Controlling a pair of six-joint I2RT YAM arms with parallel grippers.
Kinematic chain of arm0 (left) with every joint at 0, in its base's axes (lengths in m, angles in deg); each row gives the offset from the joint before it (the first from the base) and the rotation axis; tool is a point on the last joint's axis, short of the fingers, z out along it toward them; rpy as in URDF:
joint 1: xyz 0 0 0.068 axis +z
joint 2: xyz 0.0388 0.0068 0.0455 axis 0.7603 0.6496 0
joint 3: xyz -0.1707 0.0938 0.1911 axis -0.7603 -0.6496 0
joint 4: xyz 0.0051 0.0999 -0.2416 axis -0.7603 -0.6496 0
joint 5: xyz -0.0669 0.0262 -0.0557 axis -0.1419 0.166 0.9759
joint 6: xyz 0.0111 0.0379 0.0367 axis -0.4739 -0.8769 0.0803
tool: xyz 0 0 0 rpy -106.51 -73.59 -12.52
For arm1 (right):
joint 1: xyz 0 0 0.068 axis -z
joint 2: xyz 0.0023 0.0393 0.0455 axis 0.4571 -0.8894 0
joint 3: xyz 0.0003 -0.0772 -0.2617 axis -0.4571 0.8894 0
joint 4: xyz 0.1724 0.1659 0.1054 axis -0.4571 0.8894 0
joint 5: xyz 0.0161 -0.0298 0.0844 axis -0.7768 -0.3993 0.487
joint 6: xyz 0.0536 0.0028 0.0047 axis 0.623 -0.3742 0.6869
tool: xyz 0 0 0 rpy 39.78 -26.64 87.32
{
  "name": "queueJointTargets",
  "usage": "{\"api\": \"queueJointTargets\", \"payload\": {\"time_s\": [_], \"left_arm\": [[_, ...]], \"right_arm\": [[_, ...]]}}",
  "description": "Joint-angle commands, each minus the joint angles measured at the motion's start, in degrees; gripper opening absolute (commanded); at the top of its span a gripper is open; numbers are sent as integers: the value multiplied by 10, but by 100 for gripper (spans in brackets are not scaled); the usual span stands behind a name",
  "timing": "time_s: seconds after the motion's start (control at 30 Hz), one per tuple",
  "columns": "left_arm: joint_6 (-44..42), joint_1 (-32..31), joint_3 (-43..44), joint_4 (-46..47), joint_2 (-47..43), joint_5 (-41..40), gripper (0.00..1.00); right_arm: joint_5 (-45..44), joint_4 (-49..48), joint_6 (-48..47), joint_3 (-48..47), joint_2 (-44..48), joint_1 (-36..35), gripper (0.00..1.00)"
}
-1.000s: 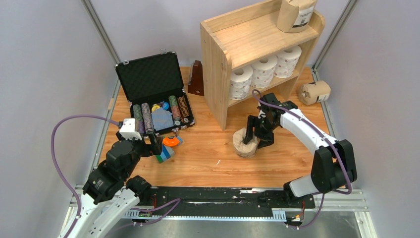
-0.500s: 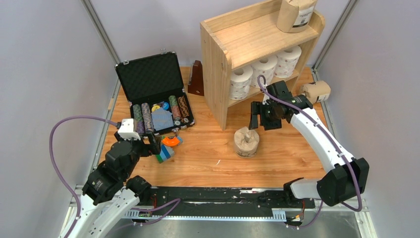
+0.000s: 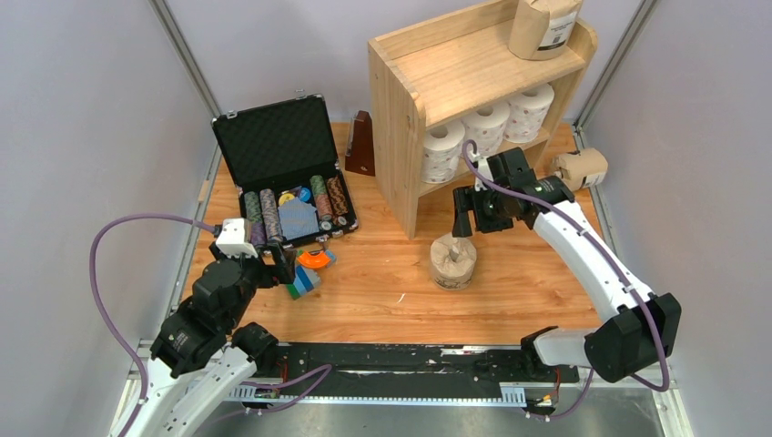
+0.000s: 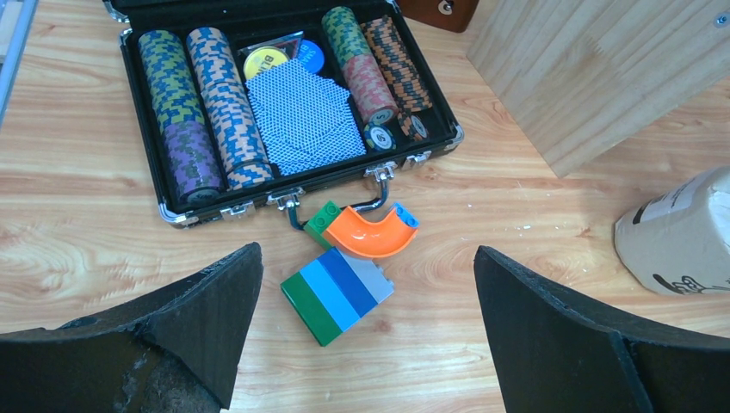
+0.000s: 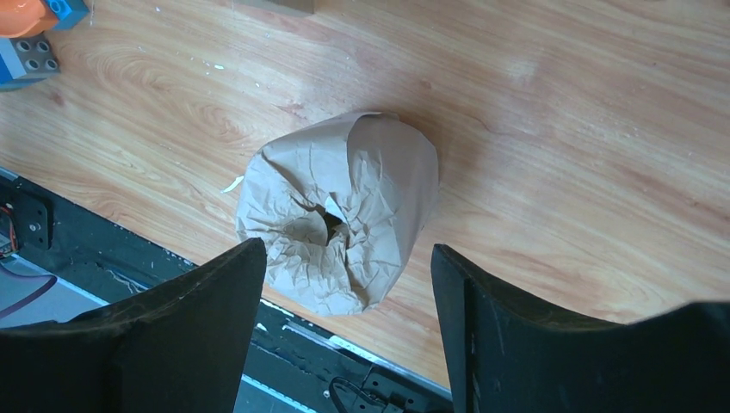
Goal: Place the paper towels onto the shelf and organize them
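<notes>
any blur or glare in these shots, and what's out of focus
Top external: evenly lit, sharp, only a soft shadow by the kraft roll. Left wrist: poker case crisp, near fingers dark, slightly soft. Right wrist: roll sharp, fingers just dark shapes.

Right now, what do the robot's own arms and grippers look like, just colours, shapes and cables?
Both arms have white tube links between chunky black joint housings: the left arm, the right arm. A purple cable loops along each. The left gripper and right gripper carry broad, black, wedge-shaped fingers with a matte, rough face. I see small markings on the joint housings.
</notes>
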Motion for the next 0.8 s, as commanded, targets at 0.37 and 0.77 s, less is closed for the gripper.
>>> {"api": "queueJointTargets", "payload": {"time_s": [0.37,0.77], "left_arm": [[-5,-1,-3,20,6,2,100],[-7,-2,-4,22,13,9,100]], "right_arm": [[-18,-34,-5,44,-62,-15,63],[-26,-44,10,55,-99,-19,44]]}}
